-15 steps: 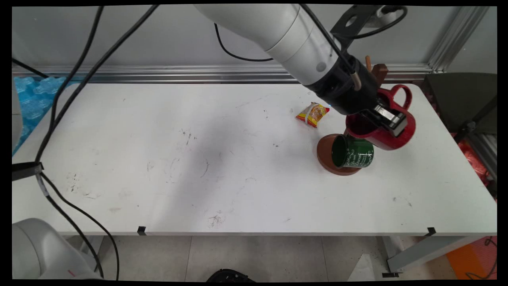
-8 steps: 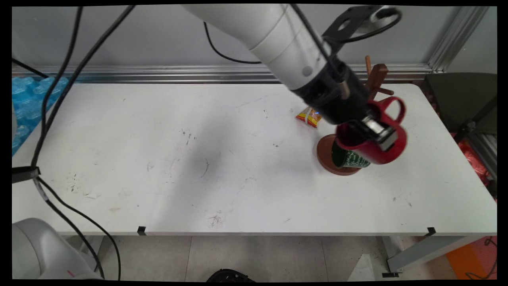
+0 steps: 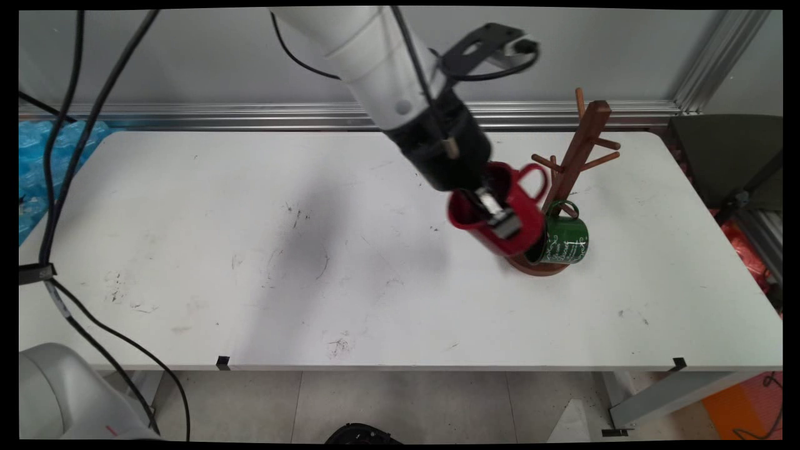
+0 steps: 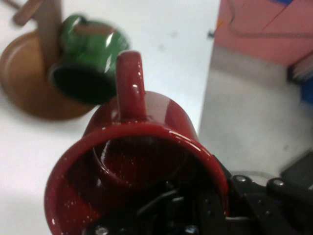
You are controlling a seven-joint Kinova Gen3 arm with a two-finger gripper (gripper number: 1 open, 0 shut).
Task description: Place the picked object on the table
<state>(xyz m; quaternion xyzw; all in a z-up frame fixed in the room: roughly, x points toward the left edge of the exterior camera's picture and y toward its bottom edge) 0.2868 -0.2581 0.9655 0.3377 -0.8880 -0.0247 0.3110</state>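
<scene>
Glossy red ceramic mug (image 3: 500, 215) (image 4: 142, 156) held off the white table (image 3: 250, 250), tilted, mouth toward upper left, loop handle pointing at the wooden mug tree (image 3: 572, 178) (image 4: 46, 73). Small dark-green mug (image 3: 562, 240) (image 4: 90, 56) hangs on tree's low peg.

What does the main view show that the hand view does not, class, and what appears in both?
Only the main view shows the mug tree's upper pegs, the whole white table and the arm's hanging cables. Only the hand view shows the inside of the red mug, with one finger of the hand reaching inside over its rim. Both show the red mug held by the hand, the green mug hanging low on the tree, and the tree's round base.
</scene>
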